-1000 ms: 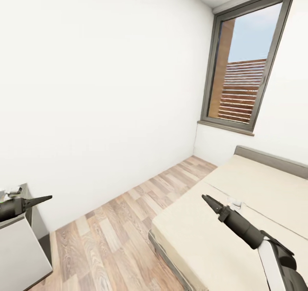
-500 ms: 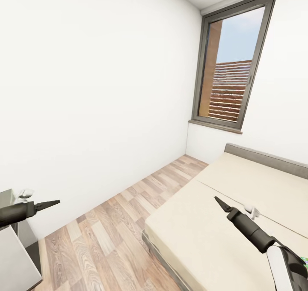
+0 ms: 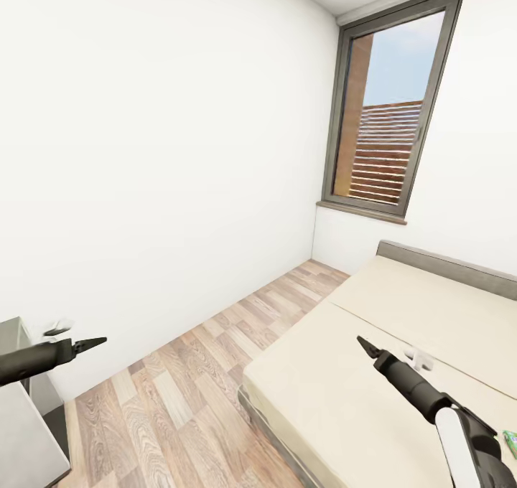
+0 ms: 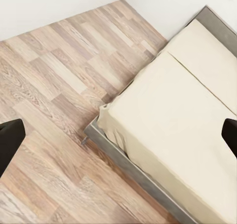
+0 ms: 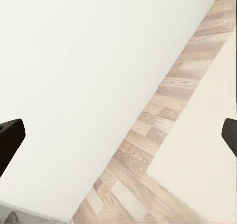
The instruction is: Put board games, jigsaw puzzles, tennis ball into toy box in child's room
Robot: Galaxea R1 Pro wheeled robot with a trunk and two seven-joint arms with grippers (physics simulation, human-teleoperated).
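You are facing the wall and window point(image 3: 384, 118) with both arms carried forward and level, which reads as a travel posture rather than a reach. The bed point(image 3: 373, 373) is lying at 4 o'clock of the head view, its beige mattress bare over most of what is showing. A green sliver point(image 3: 510, 439) is sitting on the mattress at the right edge, at 4 o'clock; it may be one of the board games, but too little is showing to confirm. A corner of the tabletop point(image 3: 21, 430) is entering at 8 o'clock; no toy box is showing on that part.

The left gripper point(image 3: 92, 342) is hanging over the floor point(image 3: 179, 395) beside the tabletop corner. In the left wrist view its fingers point(image 4: 10, 137) are standing wide apart at opposite edges, with nothing between them.

The right gripper point(image 3: 364, 344) is hovering above the mattress at 5 o'clock, touching nothing. In the right wrist view its fingers point(image 5: 9, 135) are likewise spread wide and holding nothing.

Judgement: you are lining up on the bed to collect the games there.
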